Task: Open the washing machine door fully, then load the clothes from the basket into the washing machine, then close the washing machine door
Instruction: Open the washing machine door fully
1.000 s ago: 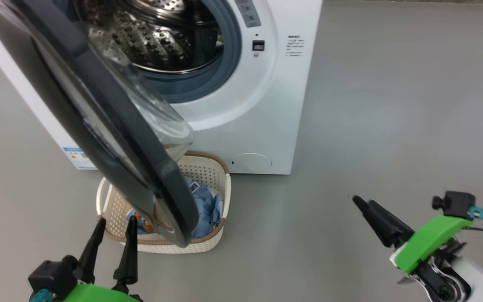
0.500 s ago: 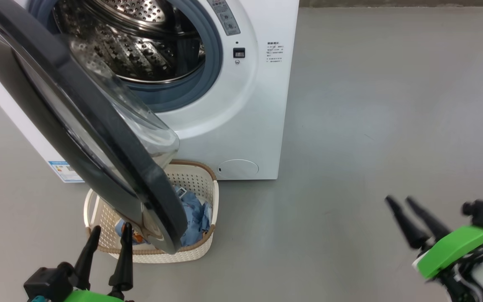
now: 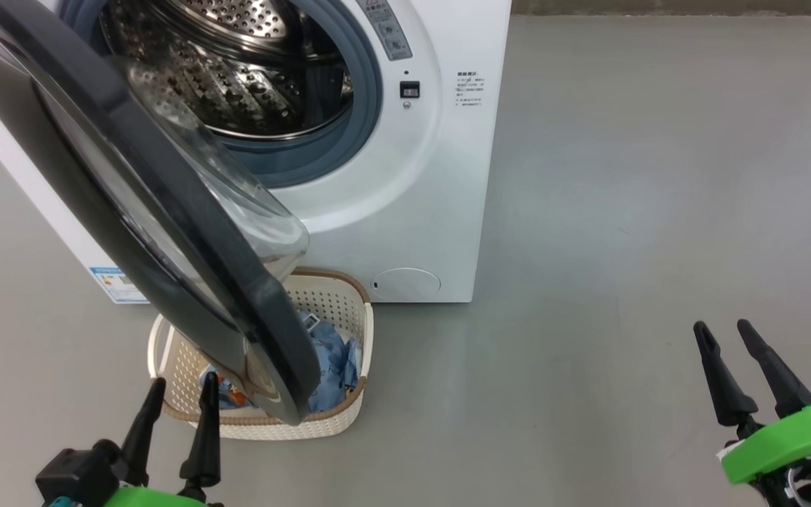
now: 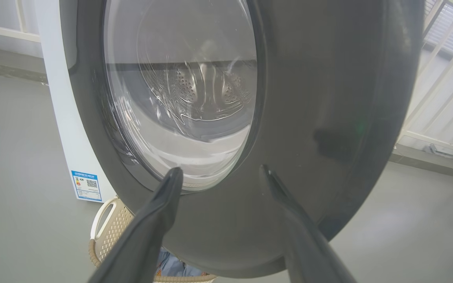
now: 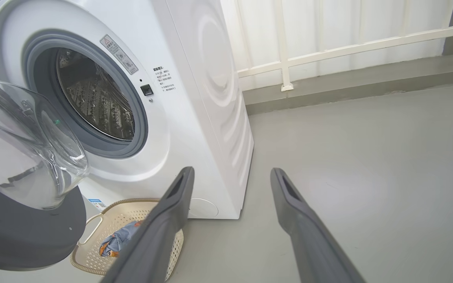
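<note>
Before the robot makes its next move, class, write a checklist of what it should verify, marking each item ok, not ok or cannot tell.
1. Washing machine door fully open: not ok; it stands partway, overhanging the basket.
2. Left hand open and empty: ok; it faces the door's outer side.
3. Right hand open and empty: ok; over the floor.
4. Clothes in the basket: ok; partly hidden by the door.
5. Drum free of cloth: ok in the part that shows.
</note>
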Controlling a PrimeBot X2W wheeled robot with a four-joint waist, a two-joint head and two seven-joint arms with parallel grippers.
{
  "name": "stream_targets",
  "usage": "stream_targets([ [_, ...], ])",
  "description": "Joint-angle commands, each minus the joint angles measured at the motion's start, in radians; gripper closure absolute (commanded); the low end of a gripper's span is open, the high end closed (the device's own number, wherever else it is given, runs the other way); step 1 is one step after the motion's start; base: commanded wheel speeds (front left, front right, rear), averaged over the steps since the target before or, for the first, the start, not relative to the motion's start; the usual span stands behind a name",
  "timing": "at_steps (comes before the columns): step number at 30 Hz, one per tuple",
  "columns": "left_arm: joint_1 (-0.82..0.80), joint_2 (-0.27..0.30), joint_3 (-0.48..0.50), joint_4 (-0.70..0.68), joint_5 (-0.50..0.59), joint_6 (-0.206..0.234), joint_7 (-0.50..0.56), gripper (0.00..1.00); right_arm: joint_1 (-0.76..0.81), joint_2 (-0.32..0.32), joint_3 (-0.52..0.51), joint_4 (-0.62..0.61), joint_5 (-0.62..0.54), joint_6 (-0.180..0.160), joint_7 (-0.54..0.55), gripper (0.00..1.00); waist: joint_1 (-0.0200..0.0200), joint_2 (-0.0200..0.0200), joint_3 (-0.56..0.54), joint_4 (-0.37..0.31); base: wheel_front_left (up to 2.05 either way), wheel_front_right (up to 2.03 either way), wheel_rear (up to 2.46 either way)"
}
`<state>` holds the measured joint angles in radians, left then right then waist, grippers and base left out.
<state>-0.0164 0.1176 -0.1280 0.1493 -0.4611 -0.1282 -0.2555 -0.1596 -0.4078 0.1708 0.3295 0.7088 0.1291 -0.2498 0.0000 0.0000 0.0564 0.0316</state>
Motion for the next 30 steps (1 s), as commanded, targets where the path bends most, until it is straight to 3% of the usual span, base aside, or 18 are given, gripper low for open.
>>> stream_targets([
  [1,-0.019,0.015,0.035,-0.031,0.013,-0.003,-0.006,0.00,0.024,-0.003,-0.007,-0.034,-0.031,0.002,-0.012,0.00,0.0000,0.0000,0.001,0.003,0.00,0.00,0.00],
  [25,-0.047,-0.001,0.063,-0.051,0.057,-0.003,-0.006,0.00,0.088,0.054,-0.049,-0.022,-0.096,0.002,-0.012,0.00,0.0000,0.0000,0.023,0.014,0.00,0.00,0.00],
  [26,-0.048,-0.004,0.066,-0.056,0.061,-0.003,-0.006,0.27,0.089,0.055,-0.050,-0.023,-0.097,0.002,-0.012,0.00,0.0000,0.0000,0.022,0.014,0.00,0.00,0.00],
  [27,-0.049,-0.006,0.071,-0.061,0.066,-0.003,-0.006,0.67,0.090,0.055,-0.052,-0.024,-0.097,0.002,-0.012,0.00,0.0000,0.0000,0.021,0.015,0.00,0.00,0.00],
  [28,-0.050,-0.009,0.077,-0.069,0.071,-0.003,-0.006,1.00,0.091,0.055,-0.055,-0.025,-0.097,0.002,-0.012,0.00,0.0000,0.0000,0.020,0.015,0.00,0.00,0.00],
  [30,-0.051,-0.012,0.092,-0.093,0.091,-0.003,-0.006,1.00,0.092,0.055,-0.057,-0.026,-0.098,0.002,-0.012,0.00,0.0000,0.0000,0.018,0.015,0.00,0.00,0.00],
])
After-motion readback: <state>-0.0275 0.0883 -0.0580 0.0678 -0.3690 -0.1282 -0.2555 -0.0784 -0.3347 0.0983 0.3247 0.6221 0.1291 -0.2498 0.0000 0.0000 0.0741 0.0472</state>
